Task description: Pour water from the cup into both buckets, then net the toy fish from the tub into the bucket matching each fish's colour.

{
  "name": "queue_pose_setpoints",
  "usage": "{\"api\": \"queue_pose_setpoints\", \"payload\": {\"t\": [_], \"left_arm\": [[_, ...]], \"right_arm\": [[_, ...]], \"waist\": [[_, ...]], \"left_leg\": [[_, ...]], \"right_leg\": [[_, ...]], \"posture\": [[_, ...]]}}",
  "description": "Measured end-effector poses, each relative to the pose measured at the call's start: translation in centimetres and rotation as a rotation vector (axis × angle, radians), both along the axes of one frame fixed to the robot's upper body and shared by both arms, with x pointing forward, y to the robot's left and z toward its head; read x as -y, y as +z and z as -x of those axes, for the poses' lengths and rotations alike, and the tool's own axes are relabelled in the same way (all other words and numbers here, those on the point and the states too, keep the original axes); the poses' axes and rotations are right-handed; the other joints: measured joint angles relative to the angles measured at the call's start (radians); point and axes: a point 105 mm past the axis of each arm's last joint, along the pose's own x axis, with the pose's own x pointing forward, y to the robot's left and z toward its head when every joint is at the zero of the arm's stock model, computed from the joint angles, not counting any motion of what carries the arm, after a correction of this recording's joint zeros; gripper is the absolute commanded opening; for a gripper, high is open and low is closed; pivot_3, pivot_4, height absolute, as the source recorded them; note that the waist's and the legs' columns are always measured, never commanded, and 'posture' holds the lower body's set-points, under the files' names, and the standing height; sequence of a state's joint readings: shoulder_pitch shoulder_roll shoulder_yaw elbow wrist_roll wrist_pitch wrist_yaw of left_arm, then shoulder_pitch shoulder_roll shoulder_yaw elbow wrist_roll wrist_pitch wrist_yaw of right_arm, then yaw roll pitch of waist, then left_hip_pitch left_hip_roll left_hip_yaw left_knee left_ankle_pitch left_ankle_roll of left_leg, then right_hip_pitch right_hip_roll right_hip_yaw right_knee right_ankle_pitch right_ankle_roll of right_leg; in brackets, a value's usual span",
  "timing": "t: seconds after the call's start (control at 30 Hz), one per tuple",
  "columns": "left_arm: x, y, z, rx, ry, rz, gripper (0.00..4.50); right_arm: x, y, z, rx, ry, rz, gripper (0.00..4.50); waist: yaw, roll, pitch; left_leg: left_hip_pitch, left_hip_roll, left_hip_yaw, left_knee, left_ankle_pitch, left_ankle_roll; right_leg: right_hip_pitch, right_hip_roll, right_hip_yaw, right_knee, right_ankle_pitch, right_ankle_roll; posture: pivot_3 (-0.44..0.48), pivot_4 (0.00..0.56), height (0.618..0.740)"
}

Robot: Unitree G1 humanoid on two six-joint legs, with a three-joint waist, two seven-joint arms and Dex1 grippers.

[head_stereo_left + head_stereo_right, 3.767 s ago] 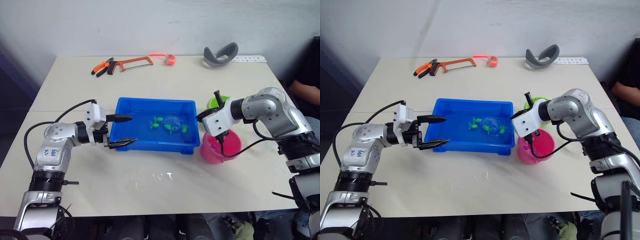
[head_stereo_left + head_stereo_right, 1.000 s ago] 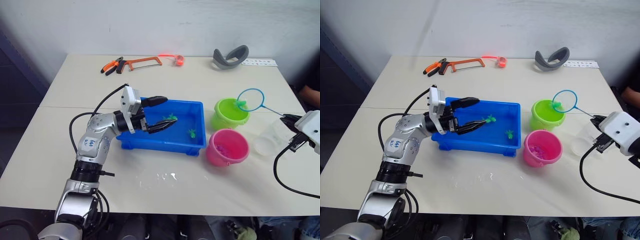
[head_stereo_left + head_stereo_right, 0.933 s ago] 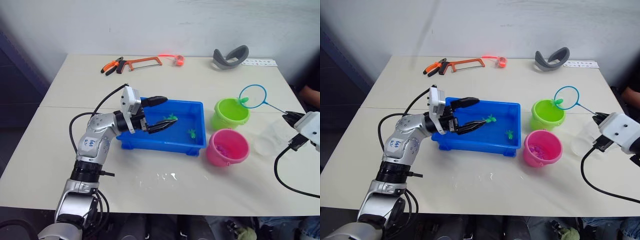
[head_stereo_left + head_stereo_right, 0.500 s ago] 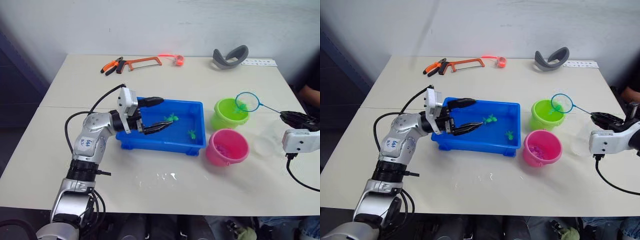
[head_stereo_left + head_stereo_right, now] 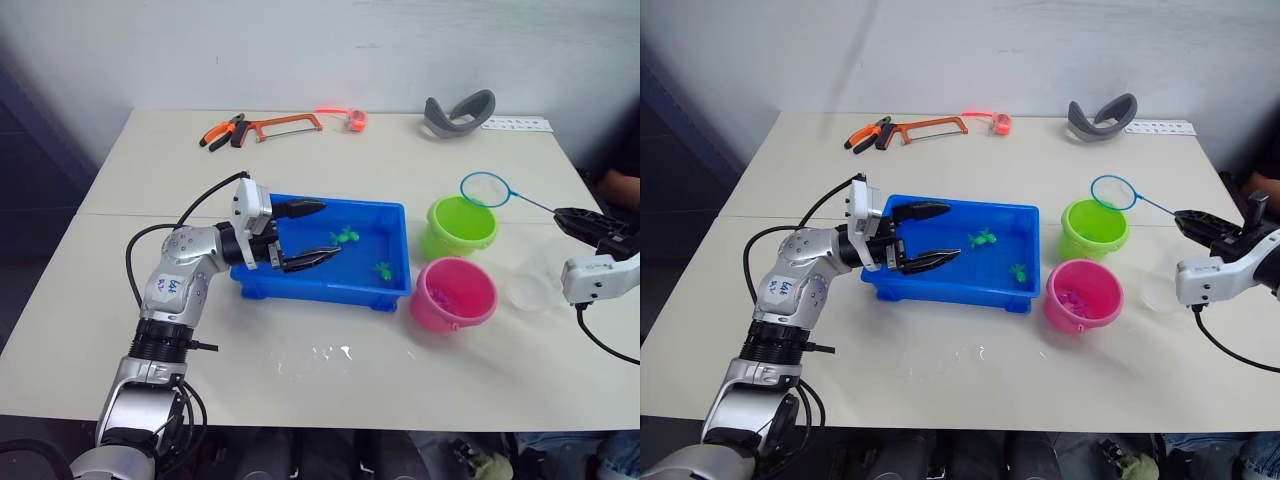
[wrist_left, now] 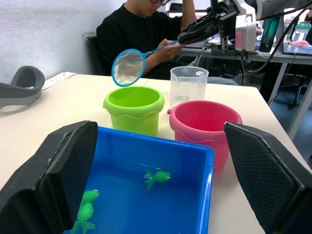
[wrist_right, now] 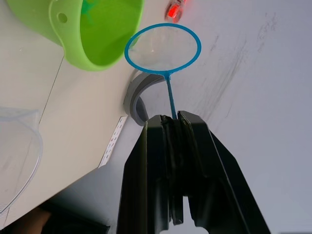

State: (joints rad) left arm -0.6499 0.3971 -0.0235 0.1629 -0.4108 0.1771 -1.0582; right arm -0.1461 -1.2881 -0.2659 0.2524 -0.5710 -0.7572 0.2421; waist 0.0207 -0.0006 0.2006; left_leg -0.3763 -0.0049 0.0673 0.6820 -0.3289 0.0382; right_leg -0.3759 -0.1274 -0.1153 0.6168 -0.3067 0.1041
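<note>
Your right gripper is pinching the net by its thin handle, hoop hovering beside the green bucket. Light and whippy, it likely needs a firm hold. Your left gripper is gaping wide over the tub.

Glossy plastic tub and buckets; matt table.

One tub holds three green fish, two of them together near the middle. Two buckets stand at the tub's 3 o'clock, one green and one pink, with one cup and one net. Farther back lie one hacksaw, one pair of pliers and one grey band.
</note>
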Motion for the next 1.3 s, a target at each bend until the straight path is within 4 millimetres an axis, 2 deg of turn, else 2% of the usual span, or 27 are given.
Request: {"api": "queue_pose_setpoints", "payload": {"t": [0.1, 0.17, 0.23, 0.27, 0.3, 0.43, 0.57, 0.63, 0.73, 0.8, 1.03, 1.2, 1.3], "left_arm": [[-1.1, 0.0, 0.2, 0.001, -0.003, 0.004, 4.49], [-1.6, 0.1, 0.4, 0.005, -0.008, 0.006, 4.49], [-3.2, -0.2, 0.7, 0.009, -0.008, -0.004, 4.49], [-4.7, -0.4, 0.7, 0.008, 0.006, -0.009, 4.49], [-4.9, -0.4, 0.7, 0.008, 0.012, -0.011, 4.49], [-8.4, -0.9, 0.9, 0.007, 0.08, -0.048, 4.49], [-10.2, -1.7, 1.0, -0.008, 0.126, -0.076, 4.49], [-10.5, -2.1, 1.1, -0.016, 0.134, -0.088, 4.49], [-10.6, -2.8, 1.2, -0.033, 0.14, -0.117, 4.49], [-10.5, -3.1, 1.3, -0.039, 0.134, -0.136, 4.49], [-10.0, -3.2, 1.5, -0.039, 0.116, -0.153, 4.49], [-9.5, -3.1, 1.6, -0.036, 0.103, -0.161, 4.49], [-8.8, -3.0, 1.5, -0.056, 0.076, -0.171, 4.49]], "right_arm": [[-1.7, 1.8, -0.1, -0.035, 0.049, -0.188, 0.0], [-2.6, 2.7, -0.1, -0.051, 0.086, -0.25, 0.0], [-4.8, 3.7, -0.1, -0.116, 0.166, -0.313, 0.0], [-6.7, 4.3, 0.0, -0.185, 0.23, -0.335, 0.0], [-7.1, 4.3, 0.1, -0.198, 0.242, -0.334, 0.0], [-11.1, 4.3, -0.2, -0.381, 0.309, -0.27, 0.0], [-12.8, 2.5, -1.2, -0.492, 0.307, -0.172, 0.0], [-13.8, 1.4, -1.9, -0.52, 0.326, -0.075, 0.0], [-14.2, -0.7, -2.8, -0.579, 0.318, 0.053, 0.0], [-14.7, -1.2, -3.6, -0.578, 0.323, 0.098, 0.0], [-15.5, 0.1, -5.6, -0.464, 0.331, 0.203, 0.0], [-15.6, 0.0, -5.8, -0.456, 0.337, 0.233, 0.0], [-15.8, -0.7, -5.8, -0.474, 0.358, 0.316, 0.0]], "waist": [[-0.009, 0.0, 0.0], [-0.012, 0.0, 0.0], [-0.025, 0.0, 0.0], [-0.029, 0.001, 0.0], [-0.028, 0.001, 0.0], [-0.024, 0.001, 0.001], [-0.011, 0.0, 0.0], [-0.014, 0.0, 0.0], [-0.015, 0.0, 0.001], [-0.022, 0.0, 0.001], [-0.025, 0.0, 0.001], [-0.024, 0.0, 0.001], [-0.025, 0.0, 0.001]], "left_leg": [[0.0, 0.001, 0.0, 0.0, 0.0, 0.0], [0.0, 0.001, -0.001, 0.0, 0.0, 0.0], [0.001, 0.001, 0.0, 0.0, 0.0, 0.0], [0.001, 0.001, 0.0, 0.0, 0.0, 0.0], [0.001, 0.002, 0.0, 0.0, 0.0, 0.0], [0.001, 0.001, -0.001, 0.001, 0.0, 0.001], [-0.002, -0.001, -0.002, 0.002, -0.001, 0.002], [-0.002, -0.001, -0.002, 0.001, -0.002, 0.003], [-0.004, -0.001, -0.003, 0.001, -0.002, 0.003], [-0.005, -0.001, -0.002, 0.001, -0.002, 0.003], [-0.012, -0.001, 0.003, 0.002, 0.0, 0.002], [-0.012, -0.001, 0.002, 0.003, 0.0, 0.002], [-0.013, -0.001, 0.003, 0.003, 0.0, 0.002]], "right_leg": [[0.0, 0.0, 0.0, 0.0, 0.0, 0.0], [0.0, 0.0, 0.0, 0.001, 0.0, 0.0], [0.0, -0.001, 0.0, 0.001, 0.0, 0.0], [0.0, -0.001, -0.001, 0.001, 0.0, 0.0], [0.0, -0.001, -0.001, 0.001, 0.0, -0.001], [0.0, -0.003, -0.001, 0.001, 0.0, -0.001], [0.0, -0.004, -0.003, -0.001, 0.0, 0.0], [-0.001, -0.004, -0.003, -0.002, 0.0, 0.0], [-0.002, -0.004, -0.004, -0.003, 0.0, 0.0], [-0.004, -0.003, -0.005, -0.002, 0.0, 0.0], [-0.015, -0.002, -0.008, 0.006, 0.0, 0.0], [-0.016, -0.002, -0.008, 0.006, 0.0, 0.0], [-0.016, -0.002, -0.008, 0.007, 0.0, 0.0]], "posture": [[0.0, 0.15, 0.74], [0.0, 0.15, 0.74], [0.0, 0.15, 0.74], [0.0, 0.15, 0.74], [0.0, 0.15, 0.74], [0.0, 0.15, 0.74], [0.0, 0.15, 0.74], [0.0, 0.15, 0.74], [0.0, 0.15, 0.74], [0.0, 0.15, 0.74], [0.0, 0.15, 0.74], [0.0, 0.15, 0.74], [0.0, 0.15, 0.74]]}}
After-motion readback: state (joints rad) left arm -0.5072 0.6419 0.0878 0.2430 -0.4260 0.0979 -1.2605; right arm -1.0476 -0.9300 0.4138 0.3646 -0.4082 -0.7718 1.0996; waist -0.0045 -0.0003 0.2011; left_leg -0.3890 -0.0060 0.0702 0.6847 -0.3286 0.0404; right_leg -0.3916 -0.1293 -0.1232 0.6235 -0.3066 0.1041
